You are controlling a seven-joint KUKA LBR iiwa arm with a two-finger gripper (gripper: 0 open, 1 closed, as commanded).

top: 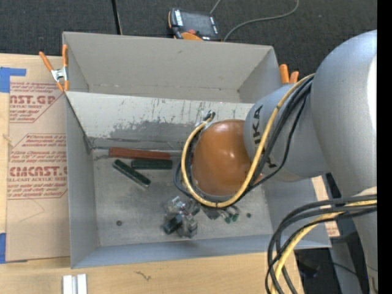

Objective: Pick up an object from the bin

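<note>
The gripper (181, 217) is low over the floor of the bin (79, 164), in the lower middle of the frame, close to the near wall. Whether its jaws are spread or closed cannot be told; the tip is a dark tangle, and no held thing can be made out there. Above it sit the round orange cover (222, 157) and looped yellow-and-black cables (191, 146).

The arm (318, 127) comes in from the right and carries black letters (262, 133), partly crossed by cables; a K can be read.

A small green bit (231, 218) lies just right of the gripper. Up and to the left, well apart from it, lie a reddish-brown stick (139, 154), a dark green marker (152, 163) just beside the stick, and a second, tilted marker (131, 172).
</note>
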